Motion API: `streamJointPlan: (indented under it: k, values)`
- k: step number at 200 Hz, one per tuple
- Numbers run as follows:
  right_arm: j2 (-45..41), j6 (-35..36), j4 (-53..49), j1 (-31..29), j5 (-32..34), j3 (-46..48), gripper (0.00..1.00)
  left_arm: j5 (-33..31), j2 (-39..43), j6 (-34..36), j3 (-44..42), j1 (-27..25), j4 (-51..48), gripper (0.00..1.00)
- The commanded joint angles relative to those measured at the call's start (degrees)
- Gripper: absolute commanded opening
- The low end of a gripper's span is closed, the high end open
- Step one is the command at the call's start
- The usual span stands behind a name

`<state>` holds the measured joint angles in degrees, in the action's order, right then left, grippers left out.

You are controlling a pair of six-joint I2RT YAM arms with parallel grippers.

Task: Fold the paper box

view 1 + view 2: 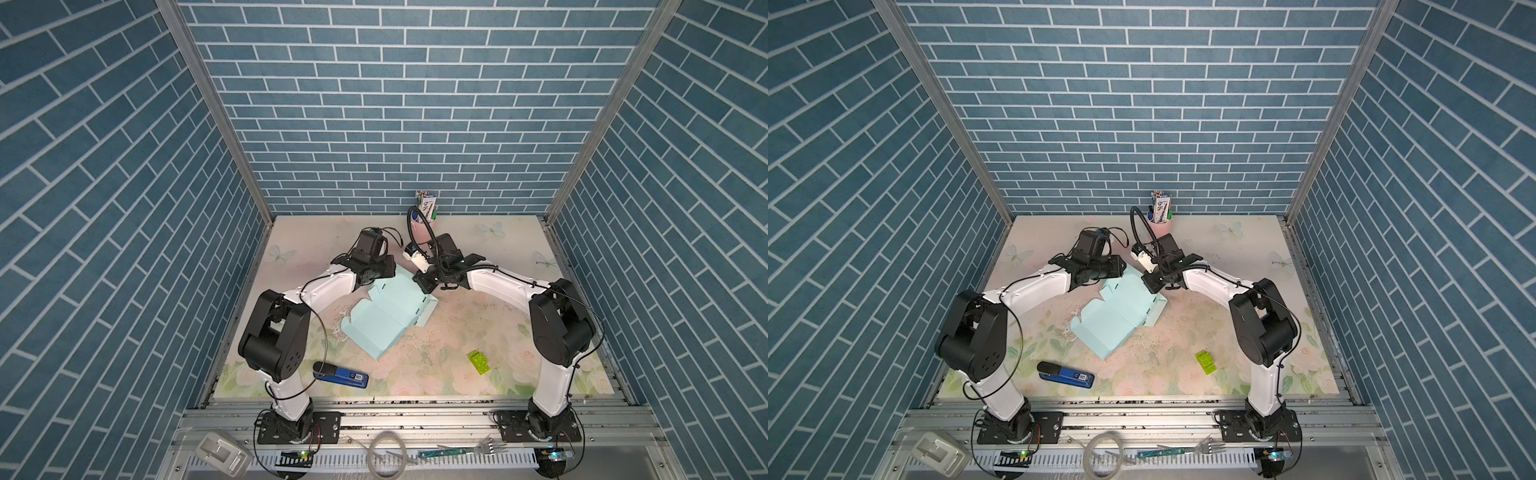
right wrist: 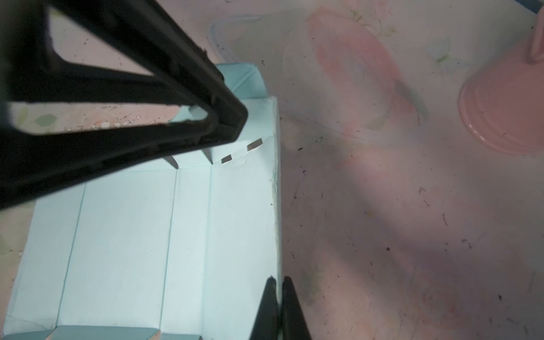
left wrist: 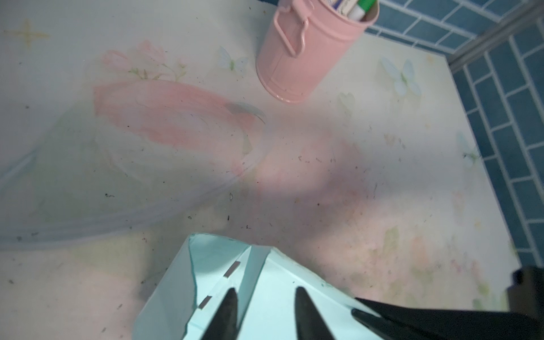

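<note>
The paper box [image 1: 386, 320] is a pale mint creased sheet, partly folded, lying mid-table in both top views. Both grippers meet at its far end. In the left wrist view my left gripper [image 3: 265, 291] is open, its fingertips spread over the box's [image 3: 273, 303] end panel beside a raised fold. In the right wrist view my right gripper [image 2: 279, 279] is shut on the box's [image 2: 132, 235] upright long edge, which is pinched thin between the tips. The left gripper's black finger frame [image 2: 206, 117] hangs over the box's far corner there.
A pink bucket of pens [image 1: 424, 228] stands close behind both grippers, near the back wall. A blue stapler [image 1: 340, 376] lies front left. A small green brick [image 1: 478, 362] lies front right. Blue brick walls close in three sides.
</note>
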<state>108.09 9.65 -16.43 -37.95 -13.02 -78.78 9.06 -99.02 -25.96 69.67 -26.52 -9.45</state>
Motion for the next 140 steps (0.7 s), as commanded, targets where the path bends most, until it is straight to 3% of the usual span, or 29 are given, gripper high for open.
streamJointPlan:
  k: [1, 41, 93, 140]
  values:
    - [-0.94, 6.90, -3.56, -0.04, 3.45, -1.72, 0.00, -0.22, 4.21, 0.68, -1.60, 0.32, -0.09, 0.58]
    - [-1.19, 14.63, -7.07, 0.25, 7.65, -4.23, 0.00, -2.15, 10.29, 0.07, -6.30, 1.32, -1.43, 0.70]
    - [-1.58, 21.41, -6.72, 0.18, 14.21, -5.93, 0.00, -4.57, 12.63, -0.93, -8.96, 2.00, -4.31, 0.71]
    - [-4.04, 26.54, -0.39, -0.85, 18.68, -2.10, 0.00, -5.72, 11.46, -1.45, -9.40, 2.00, -3.47, 0.71]
